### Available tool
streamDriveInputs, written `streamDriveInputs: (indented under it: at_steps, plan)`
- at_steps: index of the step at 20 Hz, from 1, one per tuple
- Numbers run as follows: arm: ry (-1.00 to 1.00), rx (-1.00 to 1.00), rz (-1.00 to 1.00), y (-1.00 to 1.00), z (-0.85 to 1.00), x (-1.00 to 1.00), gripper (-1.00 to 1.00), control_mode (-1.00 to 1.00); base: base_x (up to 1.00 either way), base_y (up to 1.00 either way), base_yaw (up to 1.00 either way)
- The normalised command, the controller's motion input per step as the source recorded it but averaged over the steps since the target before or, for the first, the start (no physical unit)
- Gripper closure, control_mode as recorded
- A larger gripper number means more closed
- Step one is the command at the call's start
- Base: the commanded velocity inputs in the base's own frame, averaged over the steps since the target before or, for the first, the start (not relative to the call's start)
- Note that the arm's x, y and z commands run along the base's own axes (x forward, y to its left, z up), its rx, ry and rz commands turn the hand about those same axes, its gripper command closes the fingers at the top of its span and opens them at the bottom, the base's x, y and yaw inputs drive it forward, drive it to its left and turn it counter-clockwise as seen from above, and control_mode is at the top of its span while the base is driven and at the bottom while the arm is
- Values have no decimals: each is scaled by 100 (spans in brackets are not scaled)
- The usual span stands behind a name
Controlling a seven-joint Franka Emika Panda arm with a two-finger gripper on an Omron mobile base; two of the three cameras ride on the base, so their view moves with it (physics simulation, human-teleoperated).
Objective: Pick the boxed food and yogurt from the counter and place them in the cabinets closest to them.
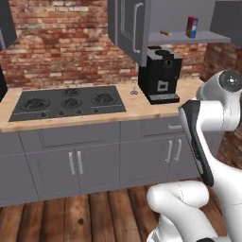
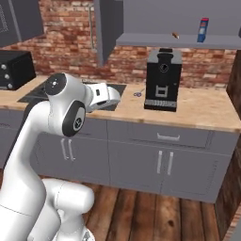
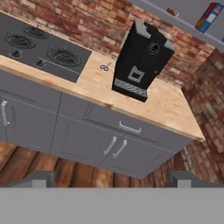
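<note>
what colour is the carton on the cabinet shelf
The small upright carton is red and blue, clearest in the left base view.

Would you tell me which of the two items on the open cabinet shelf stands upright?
The boxed food, red and blue, stands upright at the right; the small brown item lies flat.
</note>
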Motion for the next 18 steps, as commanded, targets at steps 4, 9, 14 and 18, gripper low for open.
streamDriveInputs:
  at_steps: [4,9,14,18]
  plan:
    - [0,0,0,0,0,0,-100,100,-9,55,-1]
    - [0,0,0,0,0,0,-100,100,-16,54,0]
    - [0,0,0,0,0,0,-100,100,-12,58,0]
    - [0,0,0,0,0,0,-100,100,-13,58,0]
